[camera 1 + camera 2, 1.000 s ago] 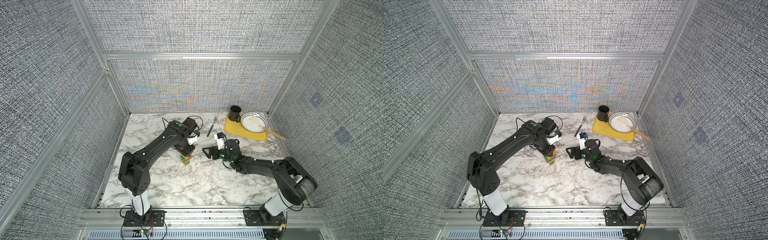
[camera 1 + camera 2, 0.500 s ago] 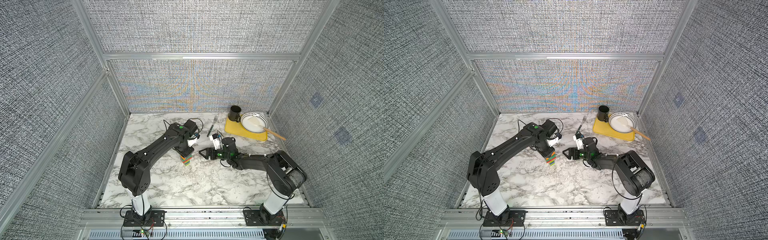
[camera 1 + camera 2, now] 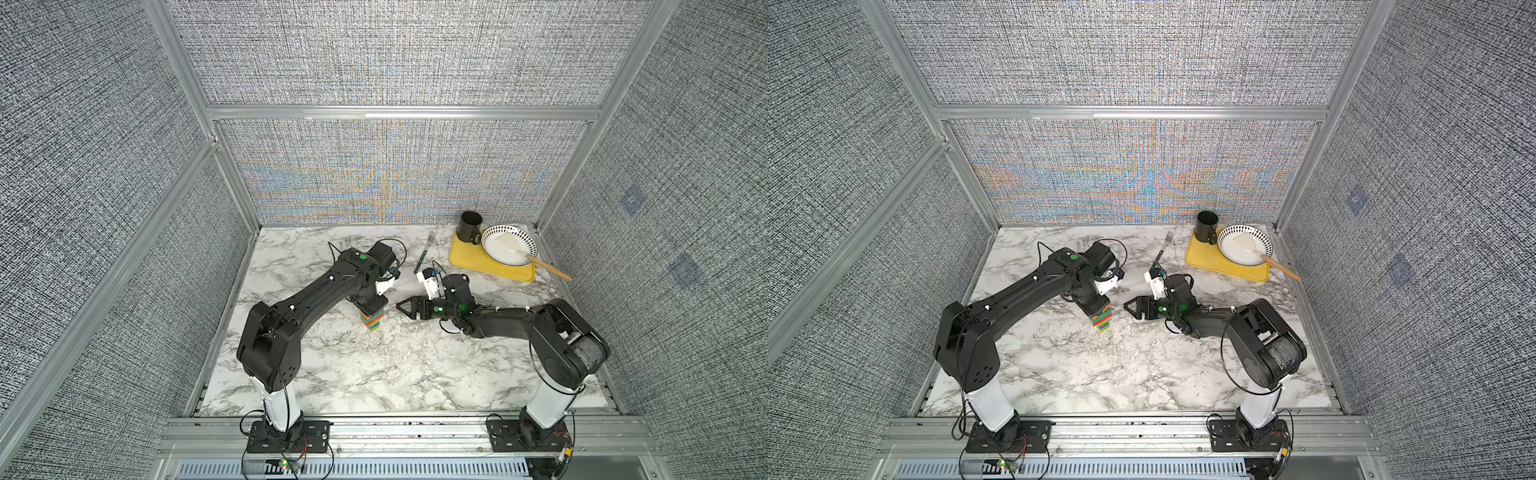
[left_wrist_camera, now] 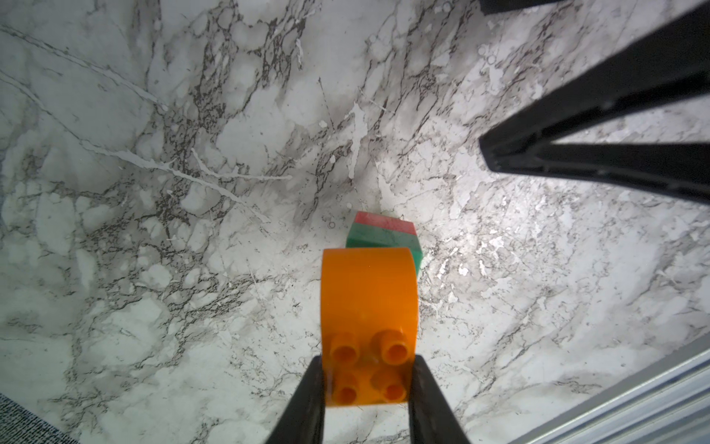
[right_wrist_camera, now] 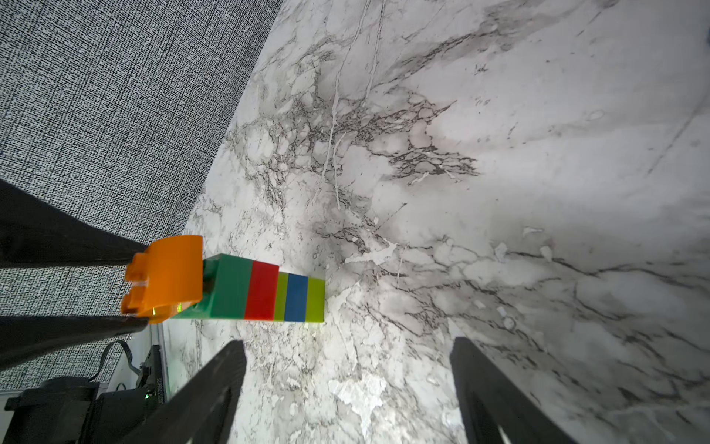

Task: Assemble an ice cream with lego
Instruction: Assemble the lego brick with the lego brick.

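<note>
Your ice cream [image 3: 371, 322] [image 3: 1103, 321] stands upright on the marble table [image 3: 374, 374], lime foot down. In the right wrist view the layers [image 5: 265, 290] run lime, blue, lime, red and dark green.

Your left gripper [image 3: 369, 306] [image 4: 365, 384] comes down on the ice cream from above. It is clamped on the orange brick [image 4: 369, 303] [image 5: 165, 278], one finger [image 4: 307, 403] on each flat side at the studded end. The brick's rounded face points away from the wrist. The orange brick touches the dark green layer, but you cannot tell whether it is pressed fully home.

Your right gripper [image 3: 405, 311] [image 3: 1133, 309] [image 5: 345, 369] lies low, just beside the ice cream on the side away from the left arm. Its jaws are spread wide and hold nothing. The ice cream sits ahead of those fingers [image 5: 215, 384], outside the gap and apart from both.

Well apart from the ice cream, toward the back corner behind the right gripper, lies the yellow tray [image 3: 469, 259]. It carries a black cup [image 3: 469, 226] and a bowl [image 3: 509, 245]. A fork [image 3: 424, 255] lies between the tray and the ice cream.
</note>
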### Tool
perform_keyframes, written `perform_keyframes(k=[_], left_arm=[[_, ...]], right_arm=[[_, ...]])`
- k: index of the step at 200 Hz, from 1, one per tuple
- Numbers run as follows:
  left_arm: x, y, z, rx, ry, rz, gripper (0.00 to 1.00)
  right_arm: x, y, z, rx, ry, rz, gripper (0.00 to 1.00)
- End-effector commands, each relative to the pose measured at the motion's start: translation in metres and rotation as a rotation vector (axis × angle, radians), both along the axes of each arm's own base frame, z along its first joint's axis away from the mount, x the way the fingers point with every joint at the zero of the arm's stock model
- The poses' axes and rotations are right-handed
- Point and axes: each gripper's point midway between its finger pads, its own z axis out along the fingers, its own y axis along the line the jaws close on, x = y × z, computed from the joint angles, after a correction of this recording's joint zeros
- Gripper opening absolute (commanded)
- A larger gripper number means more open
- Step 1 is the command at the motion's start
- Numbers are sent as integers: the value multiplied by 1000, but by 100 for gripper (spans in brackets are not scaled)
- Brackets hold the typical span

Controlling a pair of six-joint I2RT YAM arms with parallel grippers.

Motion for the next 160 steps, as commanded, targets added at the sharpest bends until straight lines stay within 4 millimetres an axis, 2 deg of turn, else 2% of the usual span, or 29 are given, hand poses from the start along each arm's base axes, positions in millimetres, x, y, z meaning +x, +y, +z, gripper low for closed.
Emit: perform_keyframes(k=[1, 68, 97, 100, 132, 160], left_arm=[[1, -2, -4, -4, 0, -6, 2], [-1, 2, -14, 21, 23, -3, 2], [-3, 3, -20, 25, 36, -4, 2], [-3, 3, -20, 24, 38, -5, 2], [-5, 0, -19, 8, 42, -11, 2], [-5, -1, -18, 0, 37, -22, 2]], right_arm=[[0, 3, 3, 10, -5, 13, 85], [-2, 4, 2, 14, 5, 24, 85], [-10, 9, 13, 95, 57, 76, 86], [-4, 14, 24, 118, 43, 86, 86], [-6, 33, 41, 198, 175, 188, 87], [1, 46, 43, 207, 275, 222, 92]])
